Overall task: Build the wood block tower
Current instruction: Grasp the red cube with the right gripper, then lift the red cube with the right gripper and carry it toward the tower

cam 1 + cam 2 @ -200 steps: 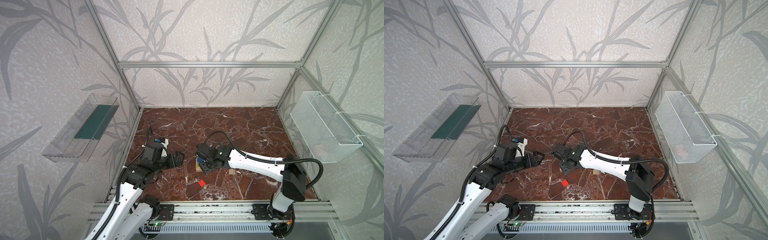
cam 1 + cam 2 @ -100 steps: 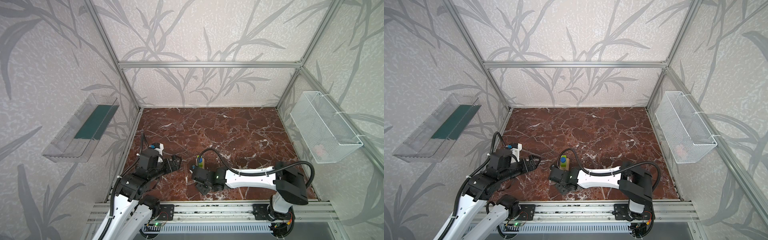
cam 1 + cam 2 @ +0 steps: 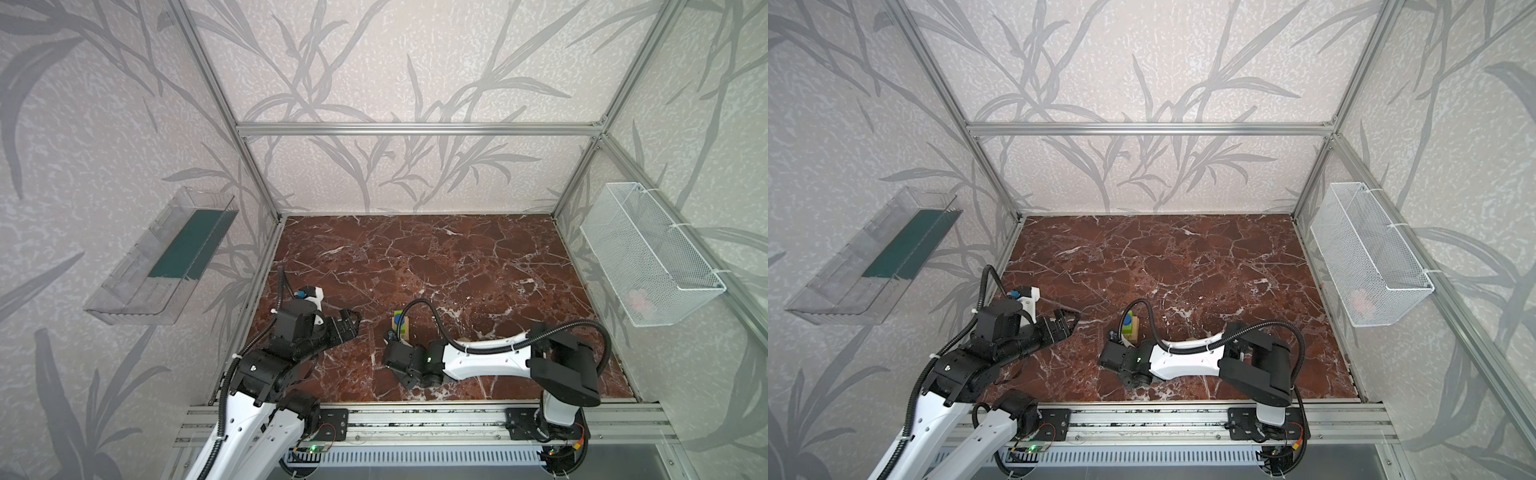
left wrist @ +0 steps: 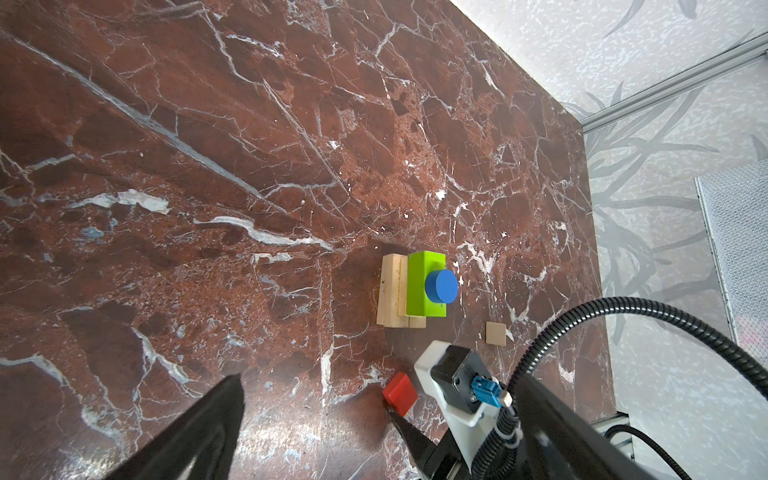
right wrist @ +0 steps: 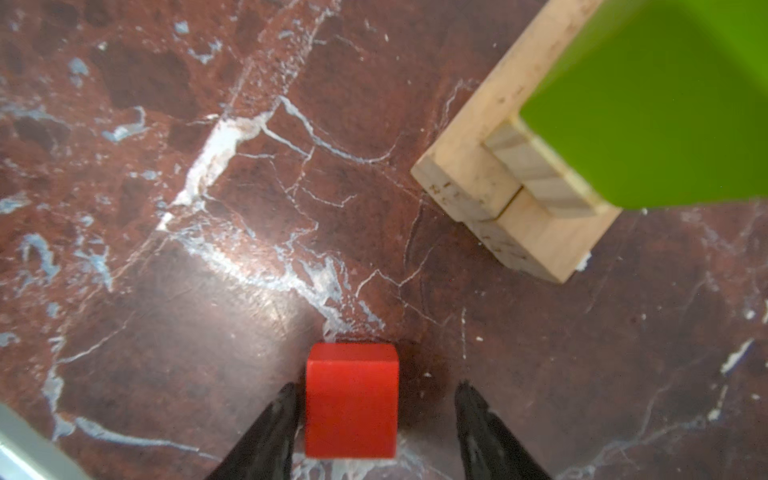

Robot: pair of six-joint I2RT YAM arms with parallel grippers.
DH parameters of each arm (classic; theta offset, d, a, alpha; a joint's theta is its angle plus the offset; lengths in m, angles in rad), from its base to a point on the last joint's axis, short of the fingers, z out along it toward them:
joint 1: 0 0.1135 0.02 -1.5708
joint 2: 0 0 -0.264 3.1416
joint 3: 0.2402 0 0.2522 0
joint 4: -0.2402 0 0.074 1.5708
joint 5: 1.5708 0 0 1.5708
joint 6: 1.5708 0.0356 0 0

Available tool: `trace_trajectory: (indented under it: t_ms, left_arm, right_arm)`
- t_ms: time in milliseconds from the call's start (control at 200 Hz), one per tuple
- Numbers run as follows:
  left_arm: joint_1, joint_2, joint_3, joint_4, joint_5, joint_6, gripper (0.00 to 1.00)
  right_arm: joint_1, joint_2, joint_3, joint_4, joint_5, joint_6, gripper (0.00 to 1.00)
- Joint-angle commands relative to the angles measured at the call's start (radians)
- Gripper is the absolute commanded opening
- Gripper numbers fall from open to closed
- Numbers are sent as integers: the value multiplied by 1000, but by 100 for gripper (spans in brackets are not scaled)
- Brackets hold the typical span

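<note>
The tower (image 3: 401,325) (image 3: 1130,325) stands near the middle front of the marble floor. It has pale planks (image 4: 392,291) at the bottom, a lime-green oblong (image 4: 419,286) (image 5: 648,116) on them and a small blue piece (image 4: 441,285) on top. In front of it the red cube (image 4: 400,392) (image 5: 351,399) sits on the floor between the fingers of my right gripper (image 5: 376,390) (image 3: 399,365). That gripper is open: one finger is at the cube's side and the other stands apart. The cube is hidden in both top views. My left gripper (image 3: 352,321) (image 3: 1070,319) (image 4: 380,382) hovers open and empty left of the tower.
A small pale wood piece (image 4: 496,333) lies on the floor beside the tower. A wire basket (image 3: 648,257) hangs on the right wall and a clear shelf (image 3: 166,257) on the left wall. An aluminium rail (image 3: 415,415) runs along the front edge.
My right gripper has left the tower, swung toward the front and come down around the red cube. The left arm has drawn back a little to the left.
</note>
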Motion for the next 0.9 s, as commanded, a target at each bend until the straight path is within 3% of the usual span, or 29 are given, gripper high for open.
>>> trace_trajectory:
  t_ms: [0, 460, 745, 895]
  left_arm:
    - [1, -8, -8, -26, -25, -6, 100]
    - [1, -5, 4, -28, -21, 9, 100]
    - [1, 0, 9, -32, -15, 13, 100]
    - [1, 2, 13, -32, -14, 14, 100]
  right_arm:
    - [8, 18, 22, 6, 25, 32, 57]
    - [8, 58, 68, -28, 17, 34, 38]
    - [8, 38, 59, -62, 9, 42, 40]
    - [7, 24, 56, -66, 5, 46, 36]
